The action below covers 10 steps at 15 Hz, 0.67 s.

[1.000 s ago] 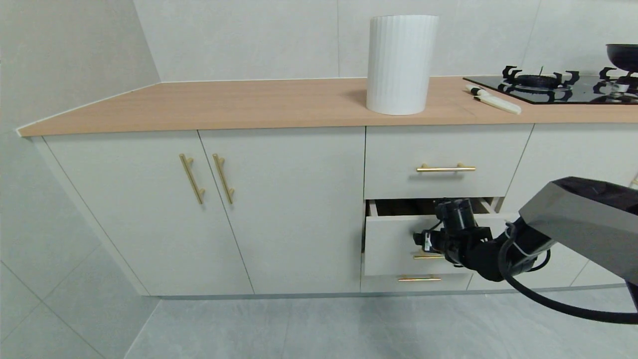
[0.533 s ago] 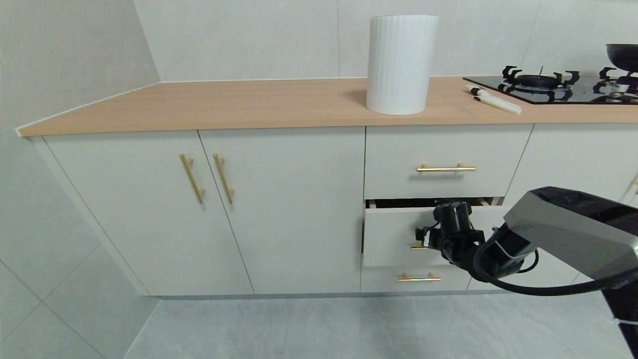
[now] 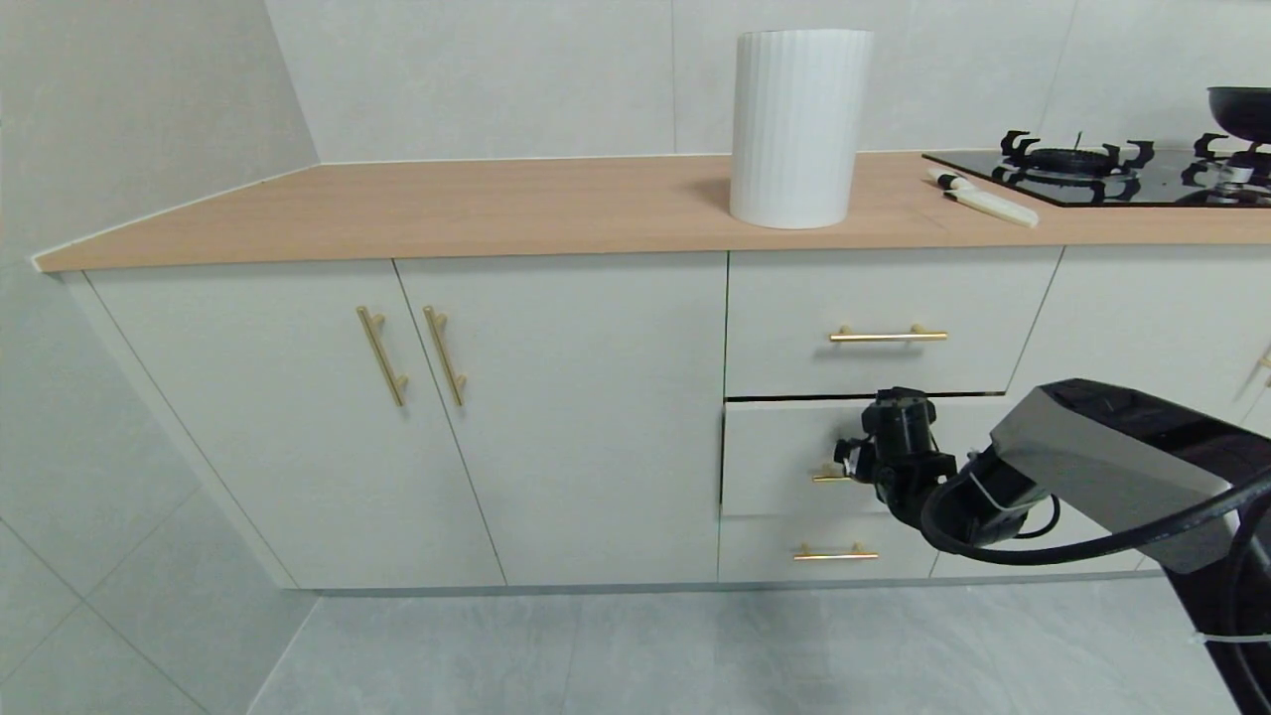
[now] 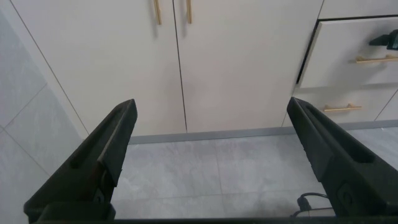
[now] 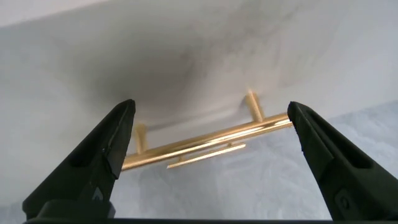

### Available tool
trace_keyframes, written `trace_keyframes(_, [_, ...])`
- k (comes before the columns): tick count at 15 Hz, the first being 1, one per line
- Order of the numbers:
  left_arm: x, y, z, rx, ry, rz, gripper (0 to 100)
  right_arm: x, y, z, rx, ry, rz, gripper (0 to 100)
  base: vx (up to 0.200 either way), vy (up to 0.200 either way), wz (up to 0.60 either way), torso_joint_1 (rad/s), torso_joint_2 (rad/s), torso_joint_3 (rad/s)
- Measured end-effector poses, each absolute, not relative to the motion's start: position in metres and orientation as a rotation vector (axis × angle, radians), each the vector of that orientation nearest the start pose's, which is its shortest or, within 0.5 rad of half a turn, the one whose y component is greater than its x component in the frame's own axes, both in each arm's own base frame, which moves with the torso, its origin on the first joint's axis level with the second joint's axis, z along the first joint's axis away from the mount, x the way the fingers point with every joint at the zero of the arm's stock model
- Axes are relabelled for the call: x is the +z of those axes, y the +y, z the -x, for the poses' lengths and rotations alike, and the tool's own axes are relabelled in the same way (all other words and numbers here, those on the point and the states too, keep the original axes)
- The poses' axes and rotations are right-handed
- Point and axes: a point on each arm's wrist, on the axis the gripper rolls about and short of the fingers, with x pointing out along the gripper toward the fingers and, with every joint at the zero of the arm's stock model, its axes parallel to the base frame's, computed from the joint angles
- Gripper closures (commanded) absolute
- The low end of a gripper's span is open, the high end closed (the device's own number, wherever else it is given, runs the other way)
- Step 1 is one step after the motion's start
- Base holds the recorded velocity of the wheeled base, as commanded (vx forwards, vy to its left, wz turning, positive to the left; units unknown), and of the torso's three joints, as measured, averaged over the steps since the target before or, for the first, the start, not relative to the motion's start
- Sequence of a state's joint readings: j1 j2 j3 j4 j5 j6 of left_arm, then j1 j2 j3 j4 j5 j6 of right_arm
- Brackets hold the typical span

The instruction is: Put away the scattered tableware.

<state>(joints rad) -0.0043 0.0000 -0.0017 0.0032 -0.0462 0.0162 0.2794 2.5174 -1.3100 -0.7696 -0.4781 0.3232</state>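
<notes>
1. Brass drawer handle (image 5: 205, 142) sits just ahead of the right gripper (image 5: 209, 107), which stands spread and is not pinching it.
2. The middle drawer (image 3: 784, 452) looks nearly shut.
3. The left gripper (image 4: 211, 106) hangs spread above the floor (image 4: 186, 180).
4. What seems to be a pale-handled knife (image 3: 988, 202) lies on the tabletop (image 3: 496, 204), beside the hob (image 3: 1092, 184).

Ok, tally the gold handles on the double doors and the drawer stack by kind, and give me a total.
Door handles: 2
Drawer handles: 3
Total: 5
</notes>
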Motion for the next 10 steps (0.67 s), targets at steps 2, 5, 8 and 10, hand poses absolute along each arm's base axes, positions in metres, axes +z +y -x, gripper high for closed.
trace_keyframes(2, [0.076, -0.001, 0.023, -0.050, 0.001, -0.016, 0, -0.001, 0.117, -0.458, -0.280, 0.325, -0.170, 0, 0.000, 0.000, 0.00, 0.000, 0.00, 0.000])
trace_keyframes(5, [0.076, -0.001, 0.023, -0.051, 0.001, -0.016, 0, -0.001, 0.116, -0.465, -0.316, 0.286, -0.176, 0, 0.000, 0.000, 0.00, 0.000, 0.00, 0.000])
trace_keyframes(8, [0.076, -0.001, 0.023, -0.051, 0.001, -0.017, 0, -0.003, 0.115, -0.467, -0.319, 0.287, -0.174, 0, 0.000, 0.000, 0.00, 0.000, 0.00, 0.000])
trace_keyframes(10, [0.076, -0.001, 0.023, -0.051, 0.001, -0.016, 0, -0.003, 0.114, -0.467, -0.320, 0.286, -0.175, 0, 0.000, 0.000, 0.00, 0.000, 0.00, 0.000])
